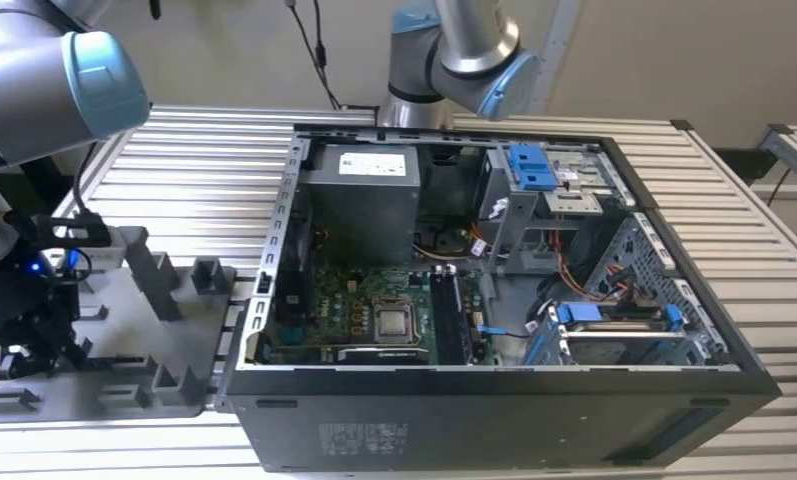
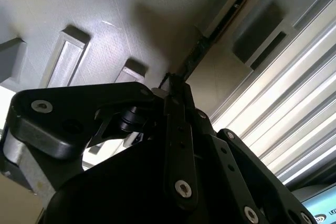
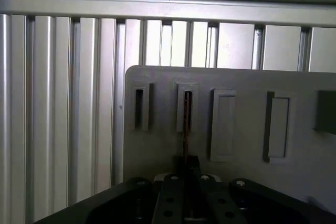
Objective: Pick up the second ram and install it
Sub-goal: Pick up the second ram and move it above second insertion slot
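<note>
The second ram (image 3: 186, 129) is a thin dark strip seen edge-on, also in the second wrist view (image 2: 202, 45). Its far end reaches into a narrow slot of the grey holder plate (image 3: 247, 182). In both wrist views my gripper (image 3: 186, 162) (image 2: 171, 91) is shut on the near end of the strip, with the black fingers (image 2: 178, 129) meeting around it. In the exterior view my gripper (image 1: 27, 350) hangs low over the grey holder plate (image 1: 131, 335) at the exterior view's left, well apart from the open computer case (image 1: 505, 425).
The case lies open with the motherboard (image 1: 358, 300), a silver CPU chip (image 1: 395, 322), long dark memory slots (image 1: 449, 315) beside it, and blue drive brackets (image 1: 532, 165). A second arm (image 1: 452, 50) stands behind the case. Upright grey blocks (image 1: 158, 275) rise from the holder plate on the ribbed table (image 1: 185, 160).
</note>
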